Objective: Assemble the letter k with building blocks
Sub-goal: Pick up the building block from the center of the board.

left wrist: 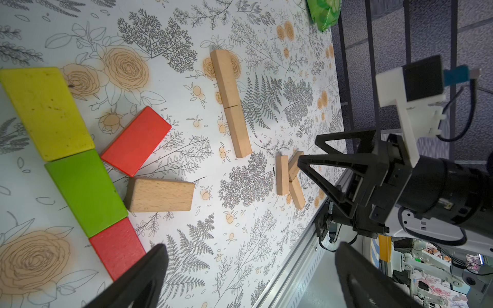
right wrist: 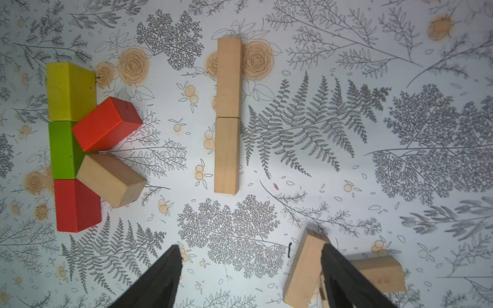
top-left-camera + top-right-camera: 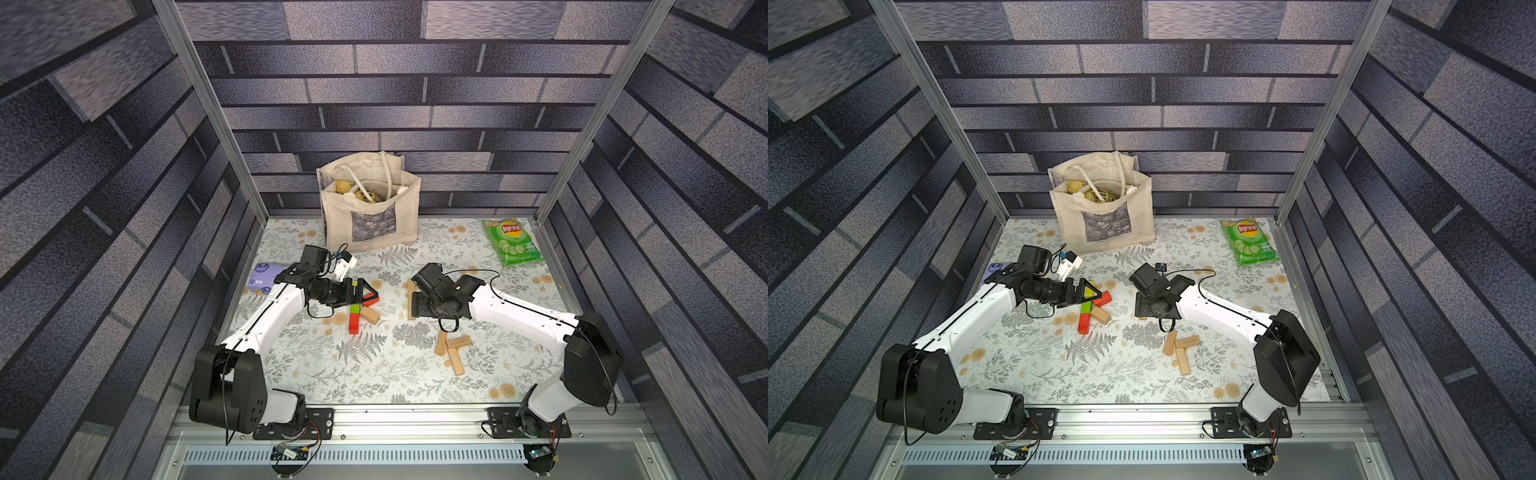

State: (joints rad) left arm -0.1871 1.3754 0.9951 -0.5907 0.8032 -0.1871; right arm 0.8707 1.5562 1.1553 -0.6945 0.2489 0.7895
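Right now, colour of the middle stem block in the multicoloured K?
Green block; right wrist view shows best.

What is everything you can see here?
Yellow wooden block: 1, yellow, end of multicoloured K stem.
Green wooden block: 1, green, stem middle.
Red wooden blocks: 2, red, other stem end, one slanted arm.
Tan wooden blocks: 6, tan, one K arm, two end to end, three piled.
Cream canvas tote bag: 1, cream, back.
Green chip bag: 1, green, back right.
Purple tissue pack: 1, purple, left edge.
Left gripper: 1, black, open above K.
Right gripper: 1, black, open by pile.
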